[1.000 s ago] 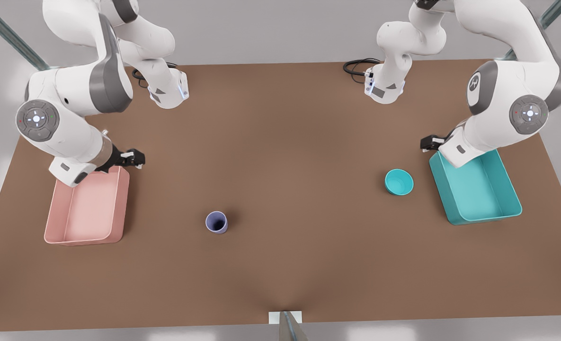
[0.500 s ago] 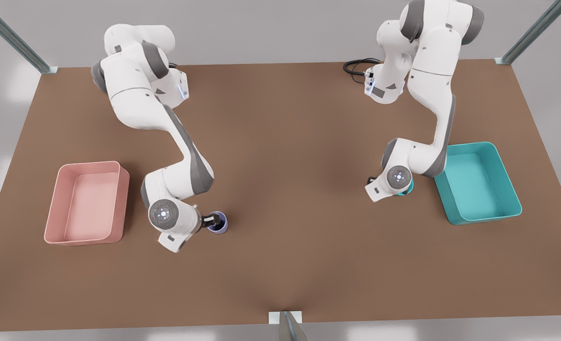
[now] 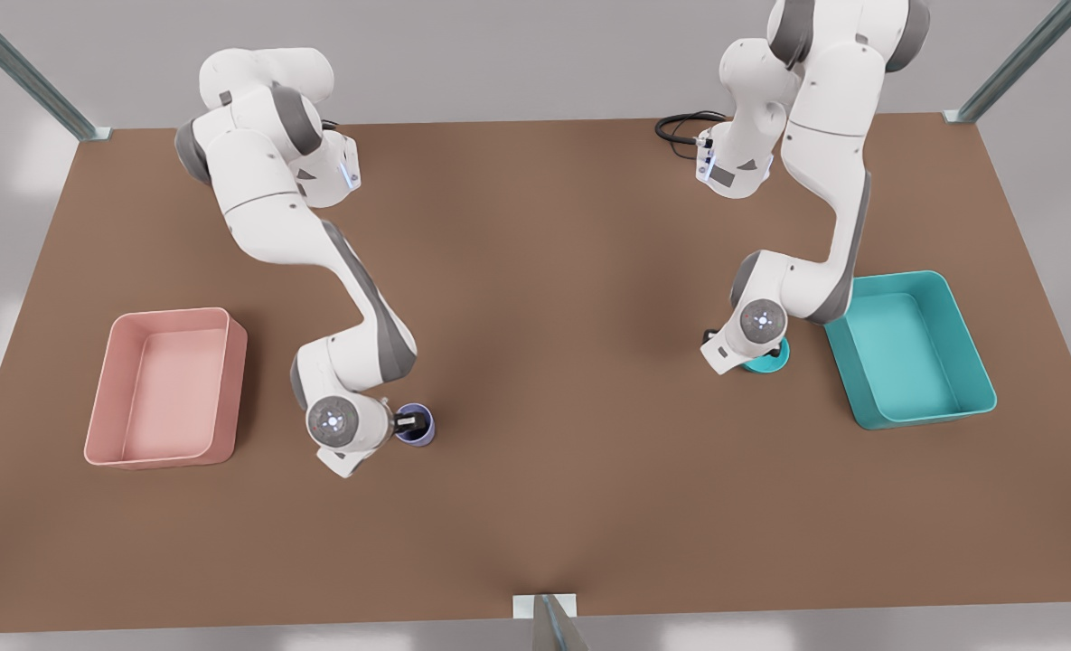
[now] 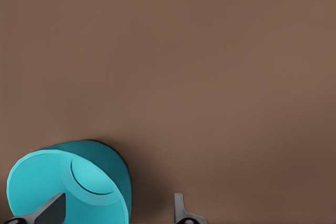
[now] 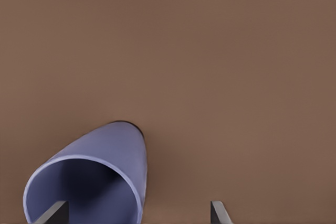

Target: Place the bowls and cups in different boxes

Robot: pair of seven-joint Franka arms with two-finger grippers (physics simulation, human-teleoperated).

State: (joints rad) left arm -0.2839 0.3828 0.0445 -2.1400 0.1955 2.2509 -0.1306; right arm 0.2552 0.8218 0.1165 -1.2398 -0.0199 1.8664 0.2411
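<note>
The teal bowl [image 3: 767, 365] stands on the table beside the teal box [image 3: 925, 417], mostly covered by the arm on the front view's right. My left gripper [image 4: 116, 211] is open at the bowl [image 4: 68, 182], one finger [image 4: 52, 210] inside the rim and the other [image 4: 180, 208] outside the wall. The lavender cup [image 3: 423, 436] stands upright near the table's middle. My right gripper [image 3: 411, 422] is open at the cup [image 5: 100, 171], with one finger [image 5: 55, 212] inside it and the other [image 5: 217, 211] outside. The pink box [image 3: 101, 455] holds nothing.
The brown table [image 3: 553, 271] stretches bare between the two arms. Black cables [image 3: 680, 127] lie at the far edge by one arm's base. A metal post [image 3: 553, 624] stands at the near edge.
Both arms have come down from above the boxes, one to the cup and one to the bowl. Over the last half second they shifted only slightly. Cup and bowl have not moved.
</note>
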